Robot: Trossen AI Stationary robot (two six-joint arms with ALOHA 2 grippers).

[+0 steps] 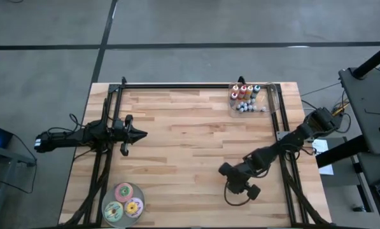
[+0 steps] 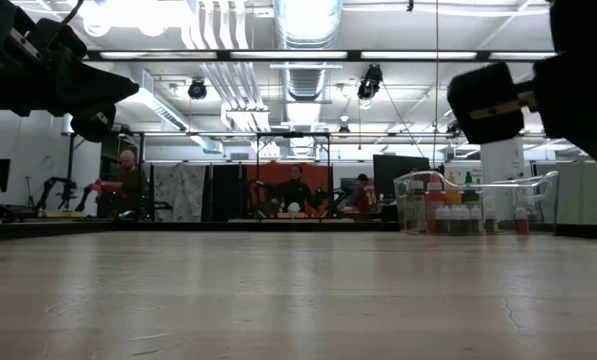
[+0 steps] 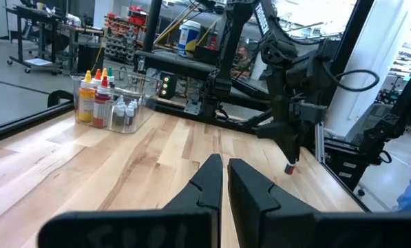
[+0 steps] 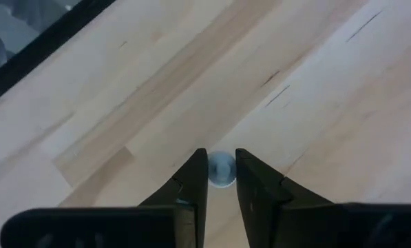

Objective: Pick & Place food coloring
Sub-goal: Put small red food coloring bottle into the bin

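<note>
- Right gripper (image 4: 221, 172) low over the tabletop (image 1: 190, 140) at near right, fingers clasping a tiny pale-capped food coloring bottle (image 4: 222, 169).
- Left gripper (image 3: 224, 172) at left, clenched, grasping nothing.
- Remaining food coloring bottles (image 1: 246, 95) in clear bin (image 1: 266, 105), far right corner.

The left gripper's (image 3: 224, 172) two dark fingers (image 3: 206, 180) stand nearly together above a pale wooden plank table (image 3: 74, 172). At the far edge, a clear plastic container (image 3: 116, 103) holds small food coloring bottles (image 3: 95, 96) with red, orange and yellow bodies. Opposite, the dark right arm (image 3: 291, 89) reaches down, a tiny red-bodied bottle (image 3: 289, 167) at its tip.
</note>
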